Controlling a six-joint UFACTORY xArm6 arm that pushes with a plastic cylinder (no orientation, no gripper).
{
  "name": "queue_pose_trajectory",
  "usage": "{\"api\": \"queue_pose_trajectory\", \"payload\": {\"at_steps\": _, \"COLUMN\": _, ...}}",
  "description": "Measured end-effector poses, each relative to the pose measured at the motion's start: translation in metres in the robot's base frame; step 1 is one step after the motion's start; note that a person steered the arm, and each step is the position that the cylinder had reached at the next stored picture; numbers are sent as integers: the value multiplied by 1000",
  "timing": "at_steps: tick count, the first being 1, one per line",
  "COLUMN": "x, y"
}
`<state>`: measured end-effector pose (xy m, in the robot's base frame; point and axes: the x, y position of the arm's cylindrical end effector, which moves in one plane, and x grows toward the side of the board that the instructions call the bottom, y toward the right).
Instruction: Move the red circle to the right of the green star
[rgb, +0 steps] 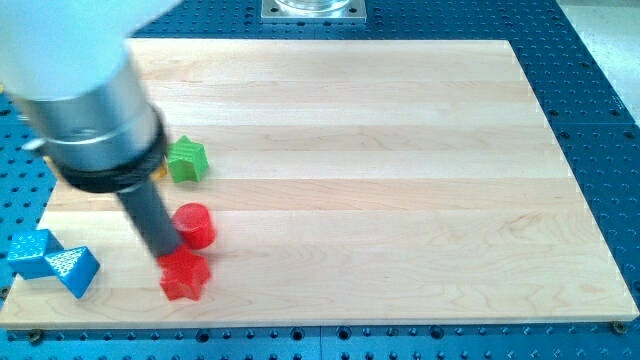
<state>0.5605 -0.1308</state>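
The red circle lies on the wooden board at the lower left. The green star sits above it, partly behind the arm's grey body. My tip stands just left of and below the red circle, touching or almost touching it, and right above the red star.
A blue block and a second blue block lie at the board's left edge near the bottom. A small yellow piece peeks out left of the green star. The arm's body hides the board's upper left.
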Motion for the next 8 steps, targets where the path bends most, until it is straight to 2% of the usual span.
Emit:
{"api": "queue_pose_trajectory", "payload": {"at_steps": 1, "x": -32, "y": 50}}
{"api": "queue_pose_trajectory", "payload": {"at_steps": 2, "x": -70, "y": 57}}
{"api": "queue_pose_trajectory", "payload": {"at_steps": 3, "x": -35, "y": 57}}
{"api": "queue_pose_trajectory", "payload": {"at_steps": 4, "x": -29, "y": 48}}
{"api": "queue_pose_trajectory", "payload": {"at_steps": 6, "x": -30, "y": -26}}
{"api": "queue_pose_trajectory", "payload": {"at_steps": 8, "x": -64, "y": 33}}
